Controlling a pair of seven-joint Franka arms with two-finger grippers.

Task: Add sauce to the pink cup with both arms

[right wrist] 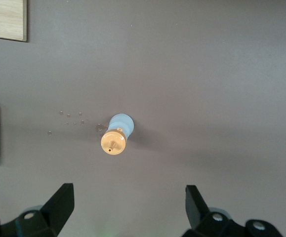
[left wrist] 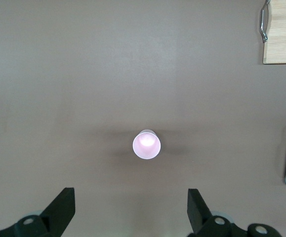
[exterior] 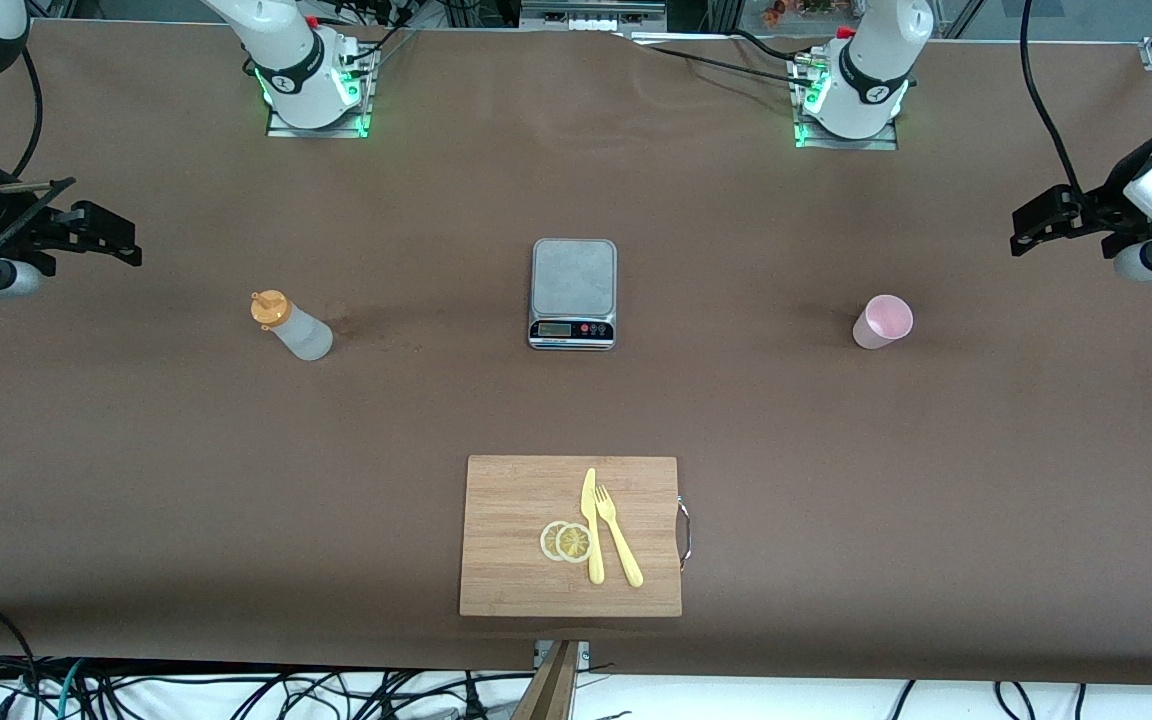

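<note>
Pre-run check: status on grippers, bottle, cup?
Left gripper open, above pink cup. Right gripper open, above sauce bottle. Both upright, untouched. Scale between them.

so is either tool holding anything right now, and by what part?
Nothing held. Left tool hangs open over the small light-pink plastic cup; right tool open over the translucent squeeze bottle with orange cap.

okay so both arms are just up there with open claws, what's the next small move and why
Probably lower the right claw onto the squeeze bottle to grasp it. The bottle stands untouched toward the right arm's end of the table, directly under that open claw. The pink cup stands upright and looks empty under the open left claw, which could come down next to steady it.
</note>
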